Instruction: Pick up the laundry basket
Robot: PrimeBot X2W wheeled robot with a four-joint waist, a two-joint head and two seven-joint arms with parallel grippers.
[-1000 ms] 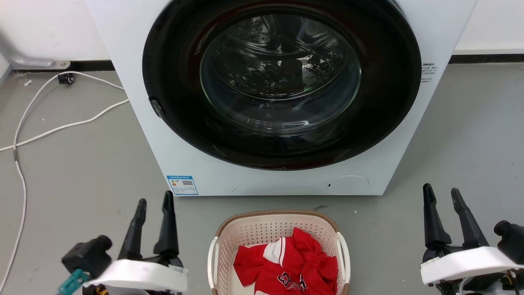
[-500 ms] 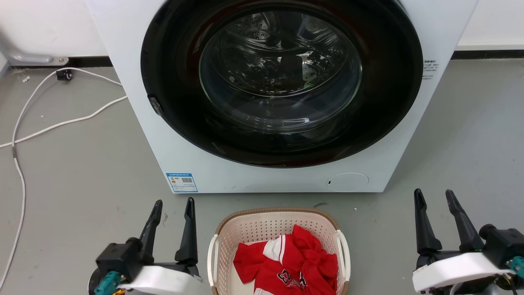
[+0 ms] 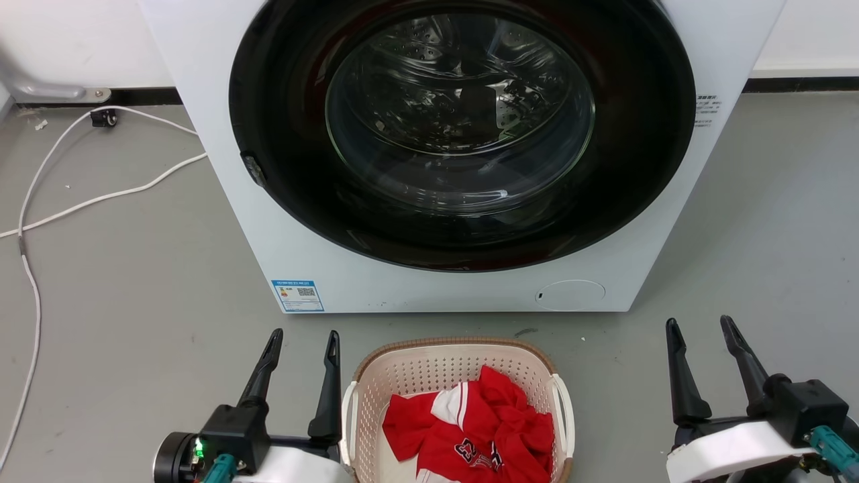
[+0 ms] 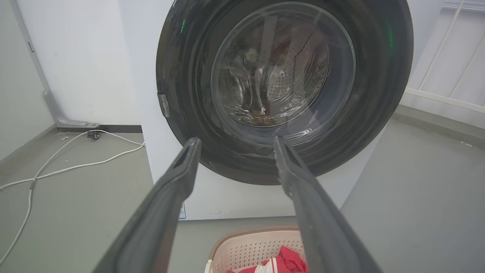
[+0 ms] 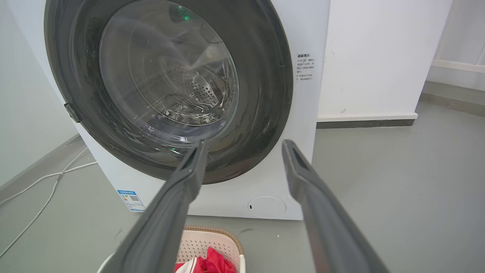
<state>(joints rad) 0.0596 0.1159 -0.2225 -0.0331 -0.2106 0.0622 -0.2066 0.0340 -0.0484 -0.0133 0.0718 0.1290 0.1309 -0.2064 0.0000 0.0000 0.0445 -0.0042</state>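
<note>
The beige perforated laundry basket (image 3: pixel 429 376) with a brown rim and white side handles sits on the floor in front of the washer, holding a red and white garment (image 3: pixel 480 429). Its far rim also shows low in the left wrist view, laundry basket (image 4: pixel 246 246), and low in the right wrist view, laundry basket (image 5: pixel 204 242). My left gripper (image 3: pixel 303 337) is open, its inner finger just beside the basket's left handle (image 3: pixel 347 422). My right gripper (image 3: pixel 698 325) is open, well off to the right of the right handle (image 3: pixel 565 416). Neither holds anything.
A white front-loading washer (image 3: pixel 456 282) with a shut dark round door (image 3: pixel 463 127) stands just behind the basket. A white cable (image 3: pixel 100 198) runs over the grey floor at the left, from a plug by the wall.
The left gripper has moved right, close to the basket's left handle, and rolled at the wrist. The right gripper has drifted slightly left and lower. The camera has tilted a little.
</note>
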